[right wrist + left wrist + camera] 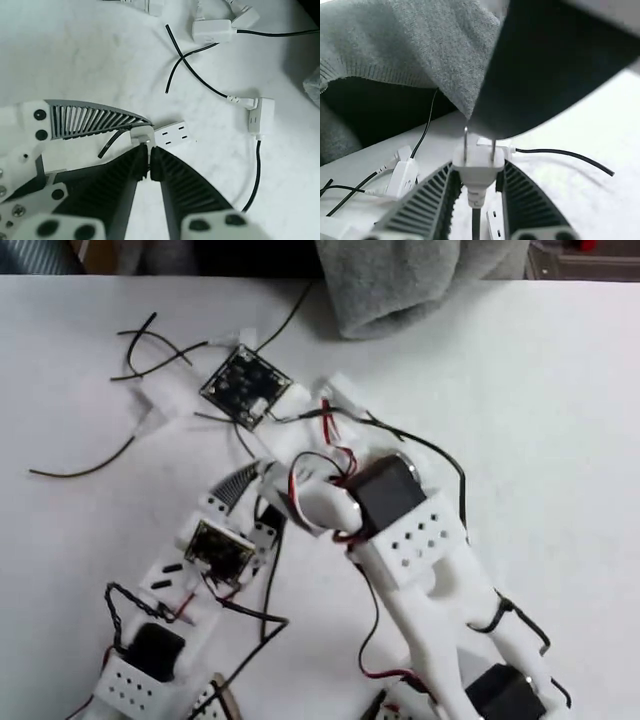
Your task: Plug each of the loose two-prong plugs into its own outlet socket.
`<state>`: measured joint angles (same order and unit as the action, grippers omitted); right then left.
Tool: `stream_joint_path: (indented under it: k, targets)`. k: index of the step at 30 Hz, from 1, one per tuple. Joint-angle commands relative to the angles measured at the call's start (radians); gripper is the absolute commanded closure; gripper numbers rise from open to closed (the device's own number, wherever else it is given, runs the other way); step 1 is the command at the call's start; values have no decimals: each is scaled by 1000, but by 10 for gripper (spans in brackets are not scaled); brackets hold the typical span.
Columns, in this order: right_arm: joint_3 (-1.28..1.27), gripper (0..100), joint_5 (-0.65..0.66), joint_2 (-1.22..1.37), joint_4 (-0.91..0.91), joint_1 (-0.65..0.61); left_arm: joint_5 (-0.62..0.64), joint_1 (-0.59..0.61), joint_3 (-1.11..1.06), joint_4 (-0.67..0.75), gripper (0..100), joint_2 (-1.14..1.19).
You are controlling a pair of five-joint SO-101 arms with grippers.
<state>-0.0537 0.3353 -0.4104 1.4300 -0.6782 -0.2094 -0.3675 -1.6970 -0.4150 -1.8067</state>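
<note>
My left gripper (478, 167) is shut on a white two-prong plug (479, 156), its prongs pointing away from the wrist and its black cord trailing back between the ribbed fingers. In the right wrist view the same plug (142, 135) sits under a ribbed grey finger (95, 120), right beside a small white outlet block (172, 135) lying flat on the table. My right gripper (149, 150) has its black fingers shut, tips touching just beside that plug. From above, the left gripper (250, 477) lies at table centre, close against the right arm (400, 500).
Another white outlet (261, 116) on a black cord lies farther off, and more white plug pieces (212, 31) beyond it. A loose black wire (175, 65) crosses between them. A grey cloth (400, 285) hangs over the far edge. A bare circuit board (245, 385) sits nearby.
</note>
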Motion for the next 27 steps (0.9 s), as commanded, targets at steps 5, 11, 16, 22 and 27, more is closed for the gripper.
stream_joint_path:
  k: [5, 11, 16, 22, 27]
  targets:
    - [-23, 979, 3, 163, -108, 4, 6, 4, 5, -2, 977, -18]
    - [-64, 979, 5, 252, -248, 88, 8, 4, 5, -3, 977, -18]
    - [-63, 979, 5, 314, -306, 183, 9, 4, 5, -3, 977, -18]
    - [-20, 979, 6, 302, -297, 231, 9, 4, 5, -3, 977, -18]
    - [166, 979, 6, 163, -114, 183, 8, 4, 5, -3, 977, -18]
